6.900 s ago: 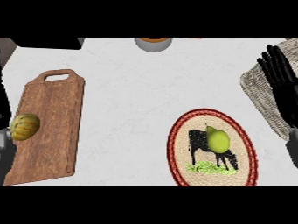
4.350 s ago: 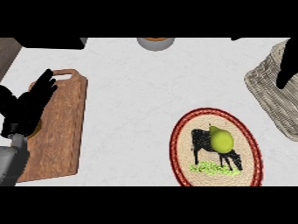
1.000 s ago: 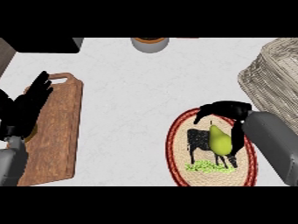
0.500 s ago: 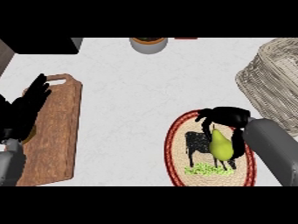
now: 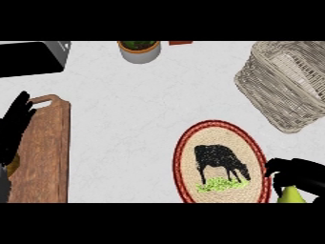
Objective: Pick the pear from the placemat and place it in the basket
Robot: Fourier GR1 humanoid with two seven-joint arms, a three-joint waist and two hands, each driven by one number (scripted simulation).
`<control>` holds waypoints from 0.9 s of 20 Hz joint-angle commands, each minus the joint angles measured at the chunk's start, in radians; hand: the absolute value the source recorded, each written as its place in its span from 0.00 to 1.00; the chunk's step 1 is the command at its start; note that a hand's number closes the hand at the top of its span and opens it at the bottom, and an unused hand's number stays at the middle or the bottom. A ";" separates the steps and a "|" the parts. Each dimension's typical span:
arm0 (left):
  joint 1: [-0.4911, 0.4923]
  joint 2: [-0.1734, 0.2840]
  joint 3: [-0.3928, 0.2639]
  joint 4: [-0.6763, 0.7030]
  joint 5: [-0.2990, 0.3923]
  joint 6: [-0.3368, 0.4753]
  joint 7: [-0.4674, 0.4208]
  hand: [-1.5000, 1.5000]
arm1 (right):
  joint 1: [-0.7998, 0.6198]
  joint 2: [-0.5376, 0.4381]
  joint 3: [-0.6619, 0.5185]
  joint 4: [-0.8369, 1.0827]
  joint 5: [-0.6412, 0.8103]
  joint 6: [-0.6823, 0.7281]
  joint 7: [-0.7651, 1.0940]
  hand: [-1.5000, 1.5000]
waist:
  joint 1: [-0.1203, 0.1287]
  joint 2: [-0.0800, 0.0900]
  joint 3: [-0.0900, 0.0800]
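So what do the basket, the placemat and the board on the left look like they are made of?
The basket looks like pale woven wicker: open crossing strands show. The placemat seems a coiled straw weave with a matte finish, red rim and a black cow print. The cutting board appears to be brown wood, with lengthwise grain.

The white tabletop [image 5: 137,109] carries a placemat [image 5: 221,162]. Left of the placemat lies a board [image 5: 42,152]; above-right sits a basket [image 5: 299,83]; far above-left stand a pot [image 5: 139,50] and a black box [image 5: 24,57].
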 commanded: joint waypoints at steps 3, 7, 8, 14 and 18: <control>0.037 -0.005 0.005 -0.024 0.007 -0.010 -0.022 0.50 | 0.367 -0.171 -0.069 -0.112 -0.159 -0.118 -0.245 1.00 | -0.003 0.022 0.005; 0.009 0.004 0.012 -0.032 0.019 -0.011 0.003 0.50 | 0.489 -0.199 -0.090 -0.213 -0.333 -0.027 -0.393 1.00 | -0.001 0.026 0.005; 0.045 0.005 0.009 -0.025 0.005 -0.018 -0.030 0.50 | 0.518 -0.216 -0.103 -0.263 -0.381 -0.011 -0.400 1.00 | 0.001 0.024 0.003; 0.023 -0.007 0.009 -0.024 0.013 -0.010 -0.014 0.50 | 0.634 -0.372 -0.276 -0.446 -0.635 0.004 -0.437 1.00 | -0.006 0.025 0.001; 0.013 -0.003 0.006 -0.074 0.016 0.002 0.033 0.50 | 0.727 -0.489 -0.411 -0.561 -0.802 0.032 -0.367 1.00 | 0.007 0.020 0.001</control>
